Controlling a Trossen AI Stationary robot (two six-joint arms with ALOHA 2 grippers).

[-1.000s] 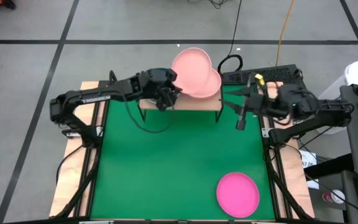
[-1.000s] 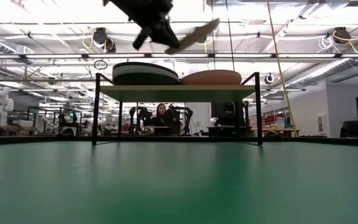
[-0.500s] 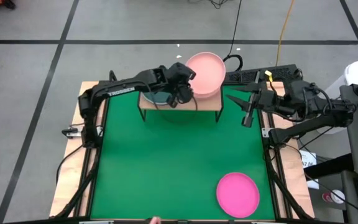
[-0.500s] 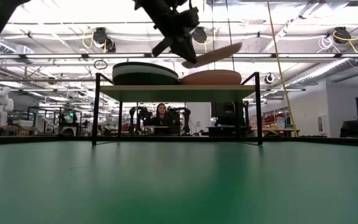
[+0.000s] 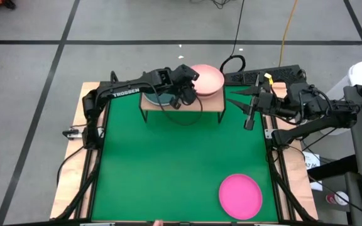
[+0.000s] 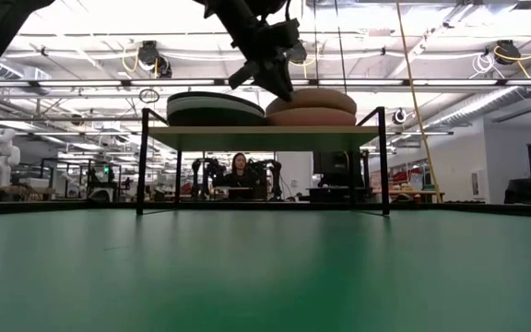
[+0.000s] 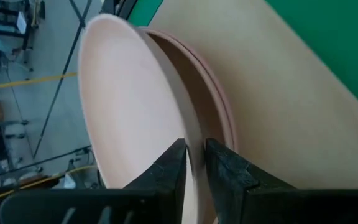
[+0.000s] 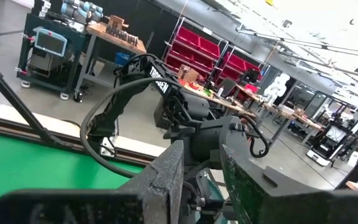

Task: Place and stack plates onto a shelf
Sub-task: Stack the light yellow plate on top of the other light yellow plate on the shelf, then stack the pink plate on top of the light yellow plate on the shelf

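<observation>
- Pink plate (image 5: 207, 78) sits on top of the pink stack on the shelf (image 5: 211, 102), beside a dark teal stack (image 5: 159, 96).
- Left gripper (image 5: 187, 85) is over the shelf at that plate's edge; in the wrist view its jaws straddle the rim (image 7: 188, 140), just barely apart around it.
- Magenta plate (image 5: 240, 196) lies alone on the green surface (image 5: 168, 169), well away from the shelf.
- Right gripper (image 5: 249, 112) hangs at the surface's right edge, jaws apart, nothing in them.
</observation>
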